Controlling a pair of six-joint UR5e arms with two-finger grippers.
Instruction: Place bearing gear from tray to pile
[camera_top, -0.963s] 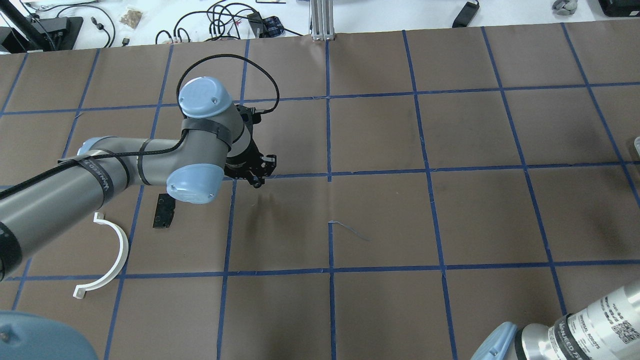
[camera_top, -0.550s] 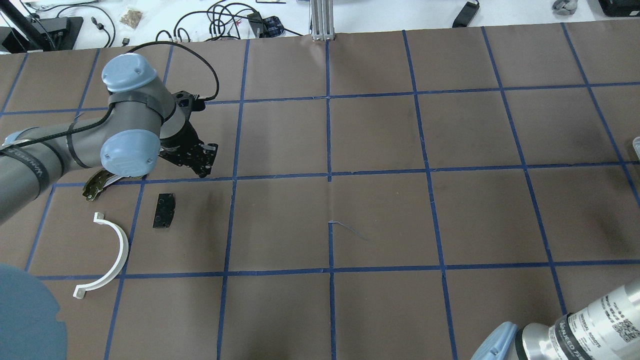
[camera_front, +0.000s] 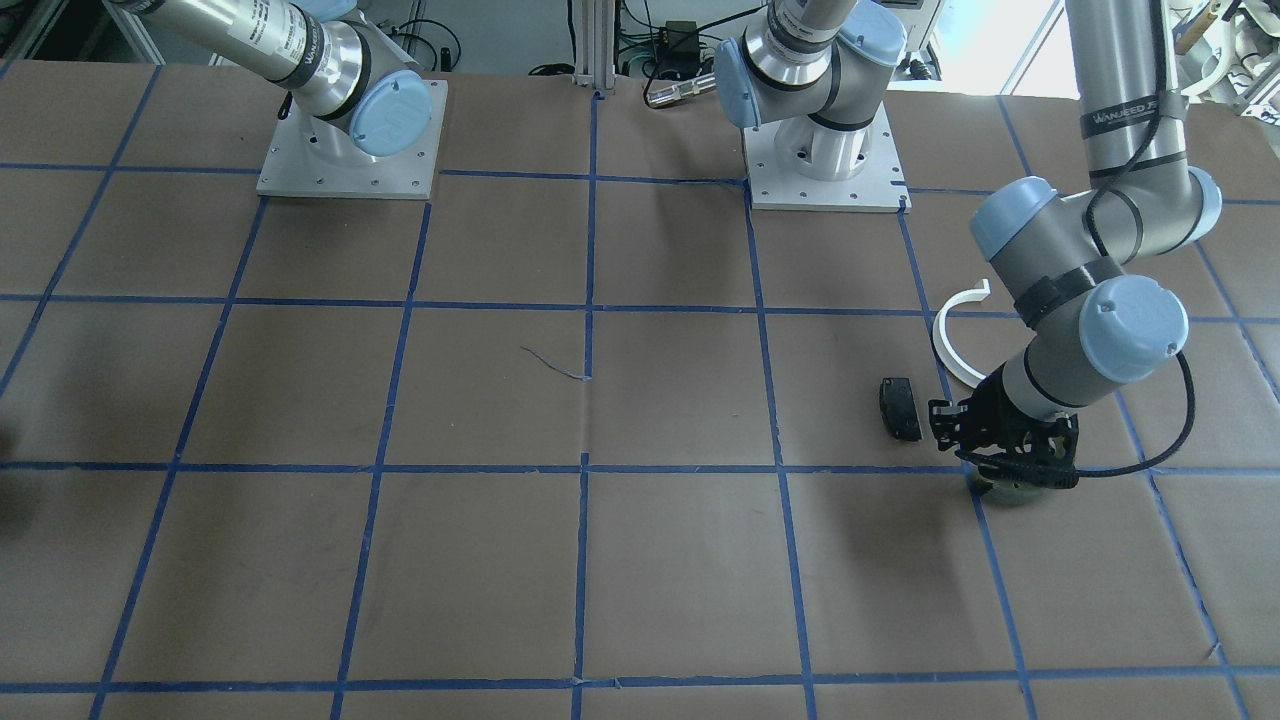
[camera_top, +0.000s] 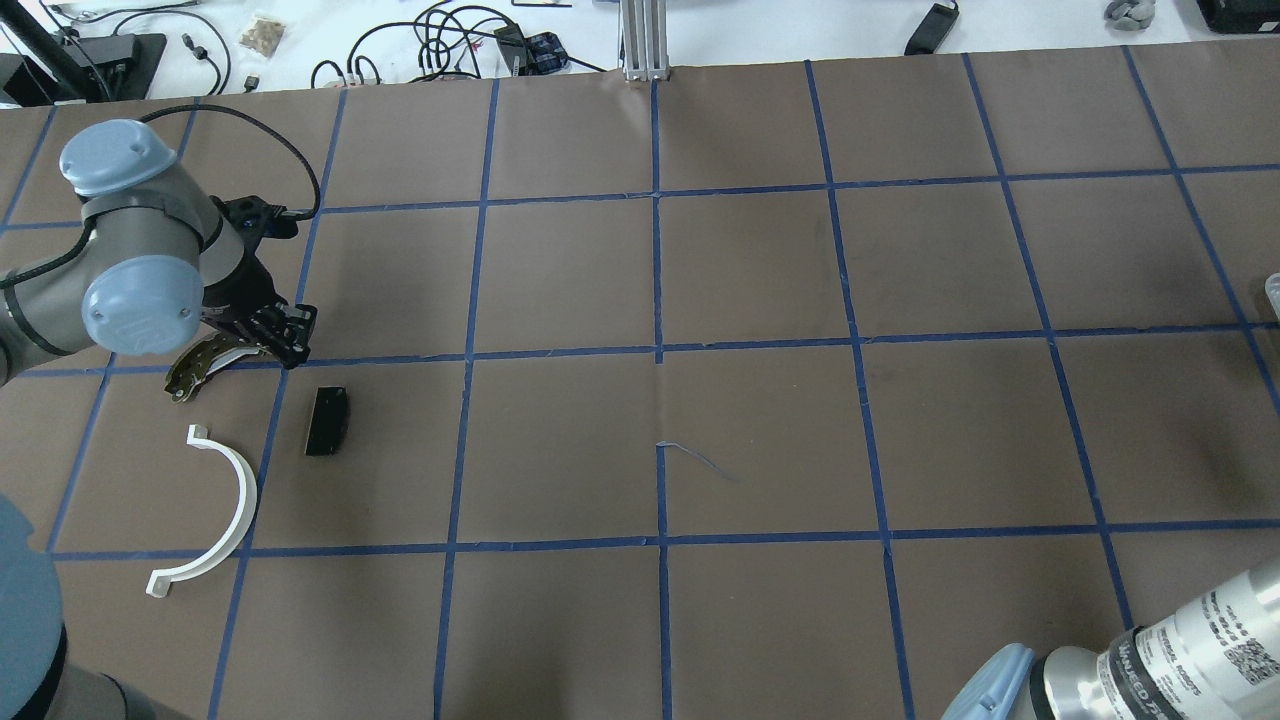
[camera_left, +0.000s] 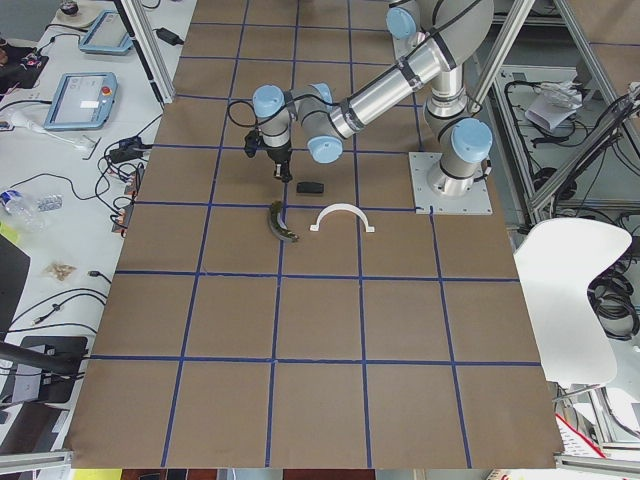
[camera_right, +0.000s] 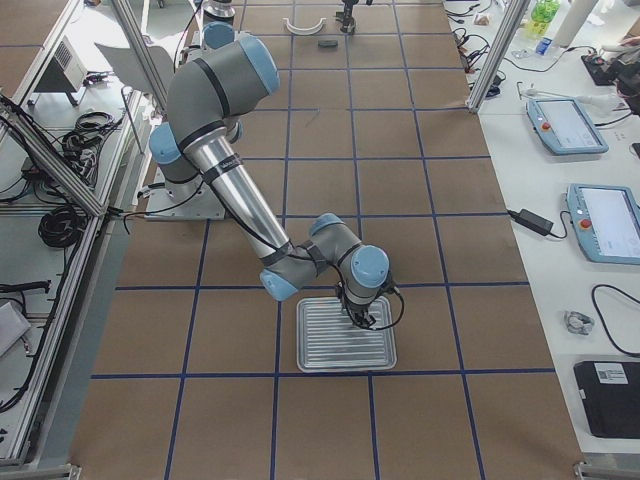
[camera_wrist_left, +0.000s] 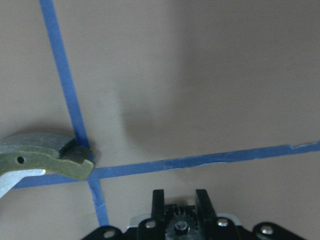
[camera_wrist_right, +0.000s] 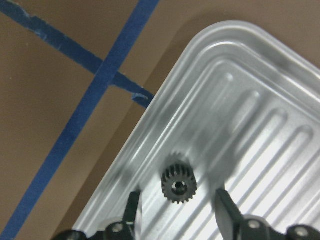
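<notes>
Olive-green brake shoe (camera_top: 195, 368) of the pile is now flanked by the left gripper (camera_top: 288, 338), which has been carried leftward from mid-table. A bearing gear (camera_wrist_left: 180, 226) is pinched between its narrow-set fingers. Rightward, a second gear (camera_wrist_right: 178, 185) is left lying on the tray (camera_wrist_right: 260, 100), straddled by the wide-spread right gripper (camera_wrist_right: 177, 193).
</notes>
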